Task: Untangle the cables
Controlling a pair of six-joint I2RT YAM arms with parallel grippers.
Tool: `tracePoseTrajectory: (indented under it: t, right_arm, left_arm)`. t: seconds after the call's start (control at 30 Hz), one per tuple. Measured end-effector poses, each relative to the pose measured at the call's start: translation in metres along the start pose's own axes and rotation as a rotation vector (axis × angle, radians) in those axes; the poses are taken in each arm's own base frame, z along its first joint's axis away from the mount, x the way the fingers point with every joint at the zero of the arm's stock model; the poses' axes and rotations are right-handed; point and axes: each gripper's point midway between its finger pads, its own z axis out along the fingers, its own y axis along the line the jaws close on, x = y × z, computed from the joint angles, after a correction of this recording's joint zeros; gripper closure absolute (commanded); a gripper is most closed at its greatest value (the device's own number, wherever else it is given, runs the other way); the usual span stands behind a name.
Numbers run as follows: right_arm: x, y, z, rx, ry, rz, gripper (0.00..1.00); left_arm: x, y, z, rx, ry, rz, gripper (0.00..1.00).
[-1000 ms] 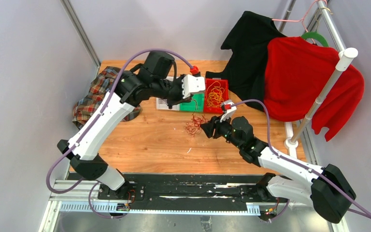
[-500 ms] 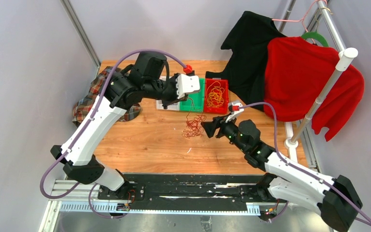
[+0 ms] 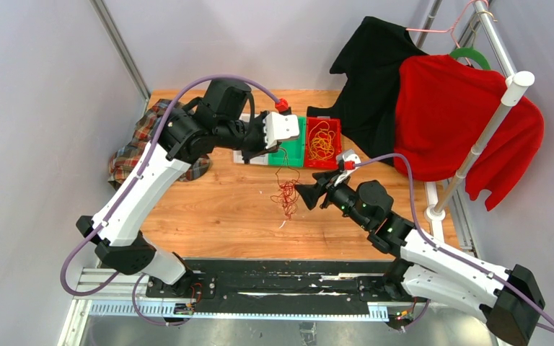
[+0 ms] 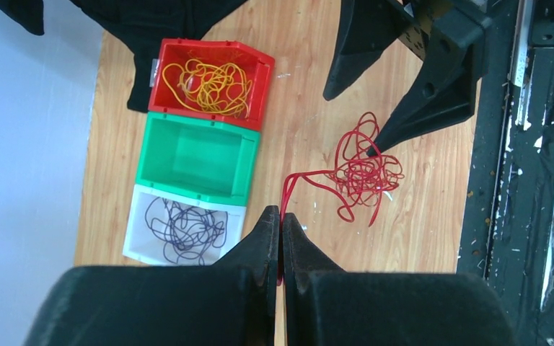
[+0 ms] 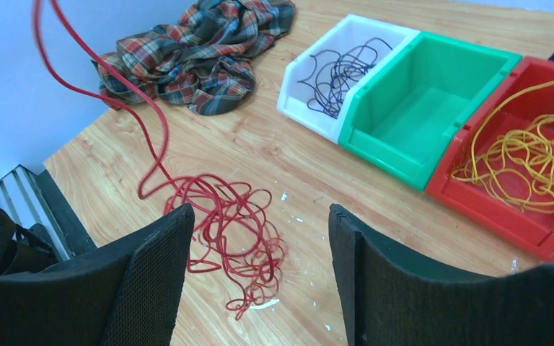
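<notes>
Robot lab test cell, not a home or shop. Evidence:
- two white-and-black arms, left arm (image 3: 144,187) and right arm (image 3: 433,252), bolted to a black mounting plate (image 3: 274,285) at the table edge, slotted cable duct (image 3: 238,310) in front of it
- purple harness cable (image 3: 209,78) routed in the open along the arm
- bare grey wall panels (image 3: 36,86) on aluminium posts (image 3: 119,47), boxing in a wooden tabletop (image 3: 223,209)
- staged props: red bin (image 4: 209,47), green bin (image 4: 195,155), white bin (image 4: 135,231) in a row, red cable tangle (image 5: 223,223), plaid cloth (image 3: 141,140)
- white pipe rack (image 3: 487,137) with a red sweater (image 3: 454,122) and black garment (image 3: 371,72) on hangers
</notes>
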Motion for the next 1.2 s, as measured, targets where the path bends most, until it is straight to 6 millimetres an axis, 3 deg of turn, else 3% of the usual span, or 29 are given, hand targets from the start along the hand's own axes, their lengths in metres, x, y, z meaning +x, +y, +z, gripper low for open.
tracePoseTrajectory:
  t: [0.37,0.53,0.67,0.73,0.77,0.8,0.83,0.87,0.93,1.03,1.2]
  right_arm:
    - [-0.043,0.023,-0.008,-0.096,-0.068,-0.045,0.31]
    - [-0.044,0.025,0.002,-0.095,-0.050,-0.053,0.34]
    - [-0.035,0.011,0.020,-0.017,-0.001,-0.079,0.38]
    - [-0.031,0.004,0.028,0.021,0.023,-0.092,0.48]
    - [-0.030,0.002,0.032,0.036,0.030,-0.099,0.59]
    - [-0.030,0.001,0.034,0.040,0.033,-0.105,0.79]
    - [-0.030,0.000,0.036,0.044,0.034,-0.108,0.96]
    - [-0.030,0.000,0.038,0.049,0.033,-0.111,0.99]
    - [-0.032,-0.003,0.039,0.067,0.029,-0.106,0.99]
    - [-0.042,-0.009,0.037,0.111,-0.001,-0.102,0.99]
    - [-0.070,-0.012,0.022,0.142,-0.086,-0.091,0.99]
  left_arm:
    - [0.007,0.000,0.003,0.001,0.024,0.007,1.00]
    - [0.008,0.000,0.004,0.002,0.025,0.008,1.00]
    - [0.007,0.000,0.004,0.002,0.024,0.007,1.00]
    - [0.007,-0.001,0.004,0.004,0.023,0.007,1.00]
    - [0.007,-0.001,0.004,0.005,0.022,0.007,1.00]
    - [0.007,-0.001,0.004,0.008,0.020,0.007,0.99]
    - [0.006,-0.002,0.004,0.010,0.018,0.006,0.95]
    - [0.006,-0.002,0.004,0.013,0.016,0.006,0.80]
    - [0.006,-0.002,0.004,0.014,0.014,0.004,0.52]
    - [0.006,-0.002,0.004,0.009,0.017,-0.008,0.28]
    - [0.007,-0.001,0.003,0.007,0.015,-0.042,0.22]
